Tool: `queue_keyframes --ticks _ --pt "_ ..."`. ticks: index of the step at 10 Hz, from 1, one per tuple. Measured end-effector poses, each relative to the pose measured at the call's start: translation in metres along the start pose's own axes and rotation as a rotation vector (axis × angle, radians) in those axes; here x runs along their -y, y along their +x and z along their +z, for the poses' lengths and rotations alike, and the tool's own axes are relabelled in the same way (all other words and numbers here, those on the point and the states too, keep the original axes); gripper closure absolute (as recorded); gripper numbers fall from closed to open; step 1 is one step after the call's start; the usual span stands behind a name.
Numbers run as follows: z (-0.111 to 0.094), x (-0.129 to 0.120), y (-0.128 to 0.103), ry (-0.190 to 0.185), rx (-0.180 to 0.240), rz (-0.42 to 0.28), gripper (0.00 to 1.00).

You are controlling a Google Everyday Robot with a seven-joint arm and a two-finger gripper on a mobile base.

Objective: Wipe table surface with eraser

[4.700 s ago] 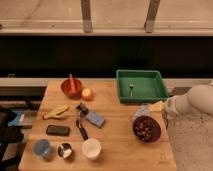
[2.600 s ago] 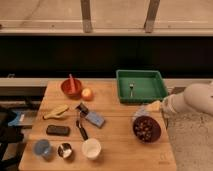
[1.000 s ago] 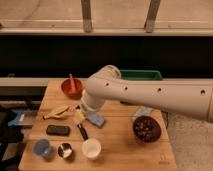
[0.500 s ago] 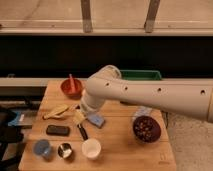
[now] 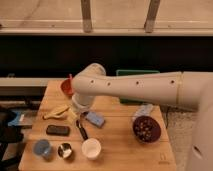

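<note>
The eraser (image 5: 58, 130), a flat black oblong, lies on the left part of the light-brown wooden table surface (image 5: 120, 150). My white arm reaches in from the right across the table. Its wrist bends down at the gripper (image 5: 75, 114), which hangs between a banana (image 5: 56, 112) and a light-blue block (image 5: 95, 119). The gripper is above and to the right of the eraser, apart from it, with nothing seen in its hold. It appears open.
A black-handled tool (image 5: 81, 130) lies just below the gripper. A blue cup (image 5: 42, 148), a metal cup (image 5: 64, 150) and a white cup (image 5: 91, 148) line the front edge. A red bowl (image 5: 66, 87), a green tray (image 5: 137, 75) and a dark bowl of nuts (image 5: 146, 128) stand behind and right.
The arm has swung from the table's right edge across to the left middle, covering the orange fruit and part of the tray. Over the last second it has moved further left.
</note>
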Motion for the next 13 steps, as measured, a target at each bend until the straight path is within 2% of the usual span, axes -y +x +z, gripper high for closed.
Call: queue_keyframes --ticks 2,3,5,8,13 --pt "0.024 -0.004 -0.016 -0.021 -0.034 -0.039 0.34" --pt "0.038 -0.007 -0.023 -0.051 -0.041 -0.06 0.34" --pt "0.053 -0.013 -0.028 -0.084 -0.052 -0.071 0.34" --pt "0.077 -0.032 -0.044 -0.085 -0.069 -0.123 0.34" --pt "0.079 -0.033 -0.045 -0.083 -0.073 -0.125 0.34"
